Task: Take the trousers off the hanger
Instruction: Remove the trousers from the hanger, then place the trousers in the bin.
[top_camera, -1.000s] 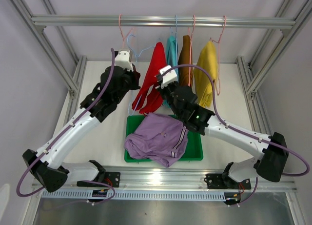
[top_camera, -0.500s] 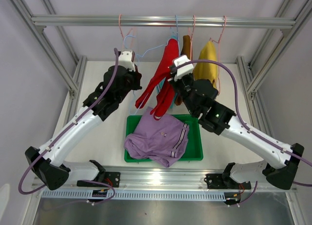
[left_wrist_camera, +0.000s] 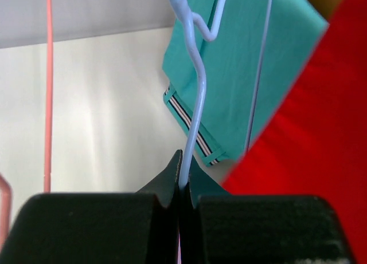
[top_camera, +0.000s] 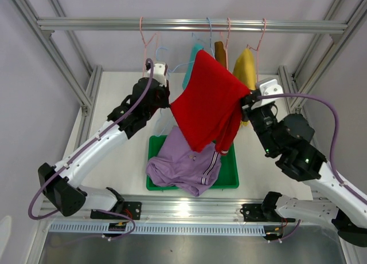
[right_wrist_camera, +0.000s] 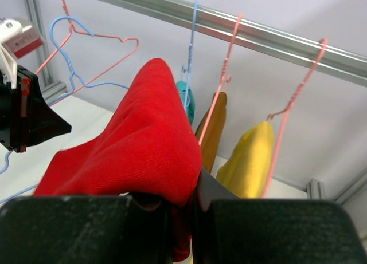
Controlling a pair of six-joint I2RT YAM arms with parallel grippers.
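**Top view**
- left claw point(top_camera: 163, 99): clamped fully shut on the wire of the blue hanger point(top_camera: 172, 66). Sat slightly farther right than a second before.
- right claw point(top_camera: 244, 103): pinched nearly closed on an edge of the red trousers point(top_camera: 206, 98). Had swung from beside the hanging trousers out to the right.
- red trousers: stretched as a wide sheet between the two claws. Had hung as a narrow limp fold a second earlier.
- lilac trousers point(top_camera: 186, 161): lay in the green tray below both claws, unchanged.
- teal trousers point(top_camera: 192, 63), brown trousers point(top_camera: 219, 49), yellow trousers point(top_camera: 245, 66): hung from the rail beyond the claws, now partly hidden behind the red sheet.

**Left wrist view**
- left claw point(left_wrist_camera: 182, 181): fingertips met on the blue hanger point(left_wrist_camera: 198, 92) wire with no gap visible.
- teal trousers point(left_wrist_camera: 241, 75): hung just beyond the tips, striped hem lowest.
- red trousers point(left_wrist_camera: 321, 132): filled the space to the right of the tips.
- pink hanger point(left_wrist_camera: 49, 92): stood well left of the tips.

**Right wrist view**
- right claw point(right_wrist_camera: 189, 189): gripped a bunched edge of the red trousers point(right_wrist_camera: 137, 149).
- red trousers: rose in a ridge ahead of the fingers.
- left claw point(right_wrist_camera: 40, 123): showed far to the left.
- teal trousers point(right_wrist_camera: 186, 101), brown trousers point(right_wrist_camera: 213, 126), yellow trousers point(right_wrist_camera: 249, 158): hung ahead under the rail point(right_wrist_camera: 229, 26).
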